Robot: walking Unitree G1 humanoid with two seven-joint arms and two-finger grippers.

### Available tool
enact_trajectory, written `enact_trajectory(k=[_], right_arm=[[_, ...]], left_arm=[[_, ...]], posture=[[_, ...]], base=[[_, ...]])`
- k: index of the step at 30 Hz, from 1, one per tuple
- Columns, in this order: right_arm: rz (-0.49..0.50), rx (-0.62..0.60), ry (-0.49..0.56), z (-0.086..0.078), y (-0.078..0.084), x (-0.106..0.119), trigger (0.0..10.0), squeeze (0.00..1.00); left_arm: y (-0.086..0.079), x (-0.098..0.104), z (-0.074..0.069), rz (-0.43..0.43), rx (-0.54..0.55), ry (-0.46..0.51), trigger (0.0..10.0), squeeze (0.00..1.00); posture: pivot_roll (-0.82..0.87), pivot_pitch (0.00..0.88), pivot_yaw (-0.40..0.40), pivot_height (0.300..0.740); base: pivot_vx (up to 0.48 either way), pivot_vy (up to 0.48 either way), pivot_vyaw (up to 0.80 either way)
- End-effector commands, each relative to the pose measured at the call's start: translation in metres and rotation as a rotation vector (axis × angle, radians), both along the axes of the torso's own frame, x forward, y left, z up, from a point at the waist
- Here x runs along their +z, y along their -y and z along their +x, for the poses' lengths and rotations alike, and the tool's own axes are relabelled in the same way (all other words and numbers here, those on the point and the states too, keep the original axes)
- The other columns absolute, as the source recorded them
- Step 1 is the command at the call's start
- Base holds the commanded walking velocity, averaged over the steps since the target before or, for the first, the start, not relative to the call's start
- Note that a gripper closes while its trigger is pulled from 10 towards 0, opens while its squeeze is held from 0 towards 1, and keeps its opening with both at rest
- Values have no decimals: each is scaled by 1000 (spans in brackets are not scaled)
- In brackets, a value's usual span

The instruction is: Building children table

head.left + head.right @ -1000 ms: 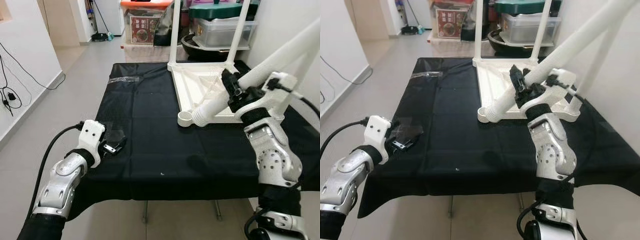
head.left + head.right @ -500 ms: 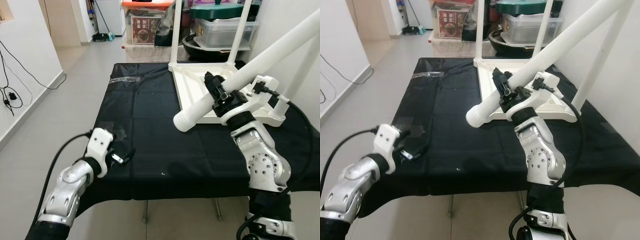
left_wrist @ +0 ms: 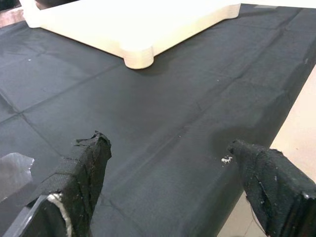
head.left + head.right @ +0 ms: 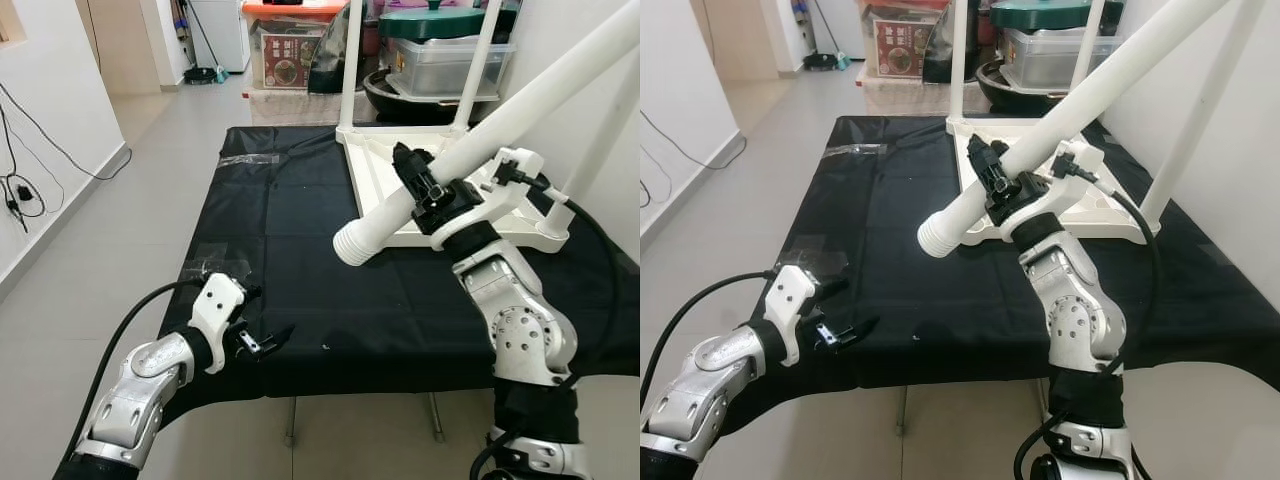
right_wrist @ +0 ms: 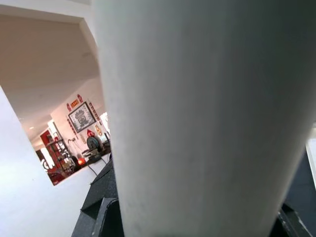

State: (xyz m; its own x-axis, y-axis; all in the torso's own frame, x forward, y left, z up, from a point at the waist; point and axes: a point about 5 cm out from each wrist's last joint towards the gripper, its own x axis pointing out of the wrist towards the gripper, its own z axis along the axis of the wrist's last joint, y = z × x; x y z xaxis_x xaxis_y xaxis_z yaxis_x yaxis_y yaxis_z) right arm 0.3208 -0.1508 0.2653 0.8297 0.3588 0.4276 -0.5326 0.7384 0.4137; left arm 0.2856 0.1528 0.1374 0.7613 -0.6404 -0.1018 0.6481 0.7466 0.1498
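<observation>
The left tool [image 4: 262, 343] hovers open-fingered over the near edge of the black-draped bench [image 4: 300, 250]. The right tool [image 4: 425, 190] clamps a white table leg [image 4: 480, 140] slanting above the upturned white tabletop [image 4: 400, 190].

No word, number or brand can be read anywhere in these pictures. The red printed label [image 4: 286, 47] on the clear plastic storage box with the orange lid [image 4: 291, 9], standing on a cloth-covered surface far beyond the right gripper [image 4: 424, 187] past the far end of the black-clothed table [image 4: 300, 250], carries a picture and markings too small to make out. In the right wrist view, the small framed picture [image 5: 82, 116] on the white wall, well past the claw's fingers, is too blurred to read.
</observation>
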Motion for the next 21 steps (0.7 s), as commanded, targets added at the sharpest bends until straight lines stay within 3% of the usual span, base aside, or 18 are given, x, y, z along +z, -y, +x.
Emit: enact_trajectory(k=[1, 3, 4, 10, 21], right_arm=[[-16, -6, -9, -2, -4, -3, 0, 0], [-29, -15, -12, -2, -5, -4, 0, 0], [-63, -40, -16, -2, -7, -7, 0, 0], [-132, -74, -23, -6, -12, -15, 0, 0], [-214, -106, -52, -6, -21, -27, 0, 0]], left_arm=[[-2, 2, 1, -18, 40, 19, 10000, 0], [-2, 3, 2, -26, 66, 32, 10000, 0], [-1, 5, 6, -72, 124, 42, 10000, 0], [7, 8, 6, -162, 170, 49, 10000, 0], [7, 11, 8, -177, 187, 65, 10000, 0]], posture=[[106, 0, -38, 740], [106, 0, -38, 740], [104, 0, -40, 740], [107, 0, -43, 740], [113, 0, -46, 740]], base=[[0, 0, 0], [0, 0, 0], [0, 0, 0], [0, 0, 0], [0, 0, 73]])
